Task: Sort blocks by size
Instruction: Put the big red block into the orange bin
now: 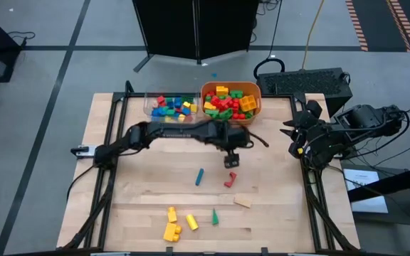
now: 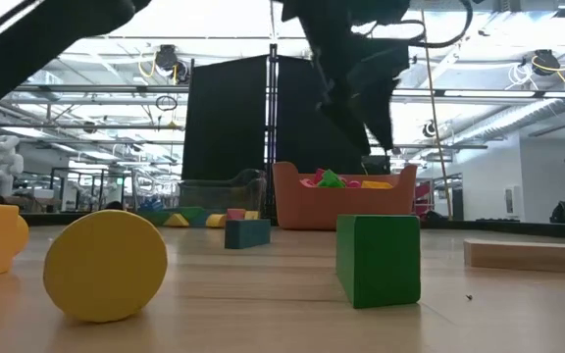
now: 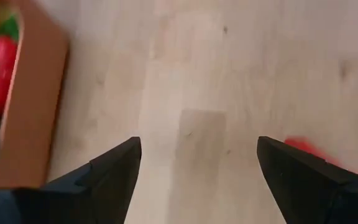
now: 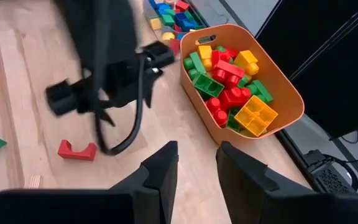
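Left hand hovers spread and empty above the red block at surface centre. Right hand waits at the right edge, fingers slightly parted.

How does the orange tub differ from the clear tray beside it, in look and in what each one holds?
The orange tub is opaque with rounded corners, while the clear tray is see-through and squarer. The tub holds larger studded bricks, mostly red, green and yellow; the tray holds smaller blocks, with much blue among them. The tub looks piled fuller than the tray. Both stand side by side at the table's far edge and both hold plastic blocks.
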Controlling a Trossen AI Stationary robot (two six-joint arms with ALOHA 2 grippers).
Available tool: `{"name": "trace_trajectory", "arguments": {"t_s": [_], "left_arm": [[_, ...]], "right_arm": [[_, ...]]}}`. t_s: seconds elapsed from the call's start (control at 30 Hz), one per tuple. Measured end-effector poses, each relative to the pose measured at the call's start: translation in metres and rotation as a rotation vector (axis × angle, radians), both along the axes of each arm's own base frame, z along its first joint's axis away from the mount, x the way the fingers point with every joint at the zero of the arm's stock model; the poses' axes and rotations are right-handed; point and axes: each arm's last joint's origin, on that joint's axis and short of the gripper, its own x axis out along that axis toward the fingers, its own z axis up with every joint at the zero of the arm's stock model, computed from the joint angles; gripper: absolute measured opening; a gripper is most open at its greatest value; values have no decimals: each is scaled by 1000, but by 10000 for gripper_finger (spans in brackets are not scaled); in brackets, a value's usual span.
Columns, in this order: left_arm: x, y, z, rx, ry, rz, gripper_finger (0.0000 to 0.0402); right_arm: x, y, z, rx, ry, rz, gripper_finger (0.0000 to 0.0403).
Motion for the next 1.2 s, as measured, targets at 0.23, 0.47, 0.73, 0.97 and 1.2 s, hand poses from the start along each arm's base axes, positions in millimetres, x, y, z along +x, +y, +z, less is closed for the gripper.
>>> {"name": "trace_trajectory", "arguments": {"t_s": [0.23,0.47,0.73,0.97,1.2], "left_arm": [[4,-51,2,-138,-110,334,324],[-4,-96,-6,-94,-143,499,324],[-16,-133,-44,-28,-125,546,324],[-17,-150,-79,-91,-217,581,324],[-21,-145,-109,-96,-233,592,318]], "right_arm": [[0,0,0,-17,14,23,105],[1,0,0,-20,11,33,105],[4,2,3,5,-38,23,105],[8,3,5,12,-79,31,105],[8,3,6,32,-99,19,105]]}}
